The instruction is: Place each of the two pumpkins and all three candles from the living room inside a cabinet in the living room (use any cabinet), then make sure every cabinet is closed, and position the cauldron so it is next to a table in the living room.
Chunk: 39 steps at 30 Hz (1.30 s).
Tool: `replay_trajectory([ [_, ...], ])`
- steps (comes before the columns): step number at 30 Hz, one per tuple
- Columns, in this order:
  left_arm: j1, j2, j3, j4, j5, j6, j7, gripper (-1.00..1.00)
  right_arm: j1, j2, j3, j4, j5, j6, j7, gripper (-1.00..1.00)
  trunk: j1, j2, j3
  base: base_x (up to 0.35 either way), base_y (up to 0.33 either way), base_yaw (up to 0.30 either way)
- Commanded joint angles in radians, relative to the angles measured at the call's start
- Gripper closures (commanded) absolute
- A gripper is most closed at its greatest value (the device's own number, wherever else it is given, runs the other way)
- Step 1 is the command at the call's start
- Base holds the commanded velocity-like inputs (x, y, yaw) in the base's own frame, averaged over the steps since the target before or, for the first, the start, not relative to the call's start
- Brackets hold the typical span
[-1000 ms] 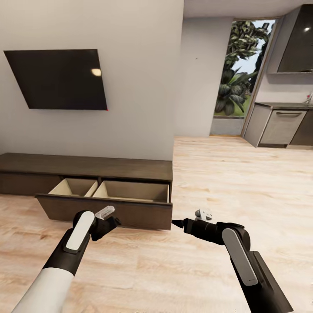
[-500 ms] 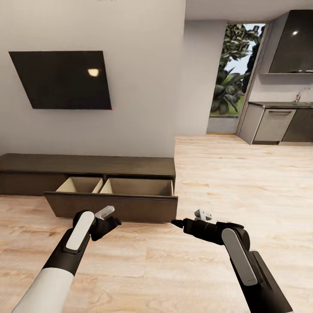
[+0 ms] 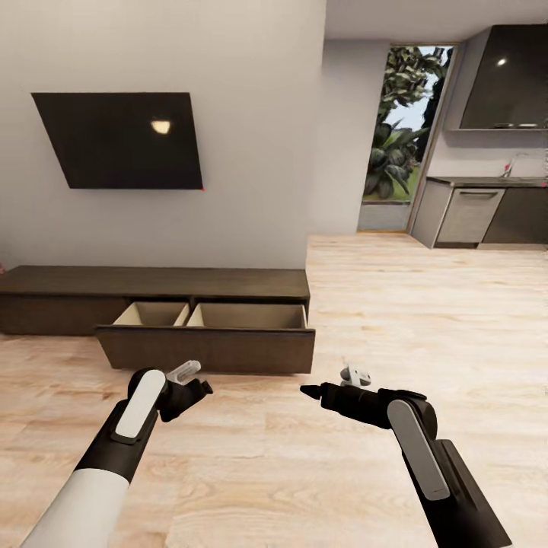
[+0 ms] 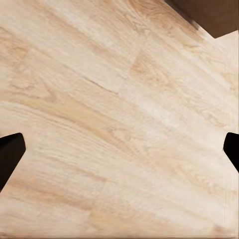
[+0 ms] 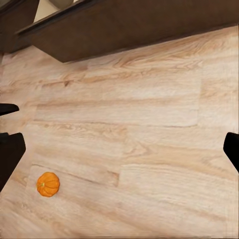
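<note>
The long, low dark-brown cabinet (image 3: 152, 281) stands against the wall ahead, and its wide drawer (image 3: 205, 339) is pulled out with the pale inside showing. One orange pumpkin (image 5: 48, 184) lies on the wood floor in the right wrist view, some way in front of the cabinet (image 5: 139, 25). My left gripper (image 3: 196, 387) hangs open over bare floor, with a cabinet corner (image 4: 211, 15) at the edge of its wrist view. My right gripper (image 3: 310, 392) is also open and holds nothing. The candles, the cauldron and the table are out of view.
A black TV (image 3: 122, 141) hangs on the wall above the cabinet. A wall corner stands beside the cabinet's right end. To the far right are dark grey kitchen cabinets (image 3: 487, 217) and a glass door with plants (image 3: 399, 137). Wide wood floor lies between.
The whole picture has shifted: the cabinet and TV now sit farther away and more to the right, so the camera moved. Both arms keep the same pose.
</note>
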Motion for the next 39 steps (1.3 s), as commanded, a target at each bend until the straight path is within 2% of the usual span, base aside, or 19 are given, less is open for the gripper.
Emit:
replay_trajectory([
  [1, 0.000, 0.001, -0.002, -0.001, 0.011, 0.000, 0.010, -1.00, -0.001, 0.000, 0.001, -0.001, -0.010, 0.002, -0.010, -1.00, -0.001, -0.001, -0.001, -0.302, 0.167, -0.109],
  [7, 0.000, 0.002, -0.003, -0.001, 0.012, 0.000, 0.010, -1.00, -0.001, -0.001, 0.001, -0.002, -0.010, 0.002, -0.010, -1.00, -0.001, -0.001, -0.001, -0.225, 0.234, -0.053],
  [17, 0.000, 0.000, -0.004, 0.000, 0.012, -0.001, 0.010, -1.00, -0.001, -0.002, 0.001, -0.002, -0.014, 0.002, -0.006, -1.00, -0.001, -0.001, -0.001, -0.020, 0.289, -0.049],
  [26, 0.000, -0.005, -0.005, -0.005, 0.010, -0.001, 0.010, -1.00, -0.001, -0.002, 0.002, -0.002, -0.011, 0.002, -0.008, -1.00, -0.001, -0.001, -0.001, 0.000, 0.036, -0.013],
  [39, 0.000, -0.002, -0.005, -0.004, 0.006, -0.002, 0.012, -1.00, -0.001, -0.001, 0.002, -0.001, -0.016, 0.001, -0.006, -1.00, 0.049, -0.092, -0.042, 0.000, 0.000, 0.000],
])
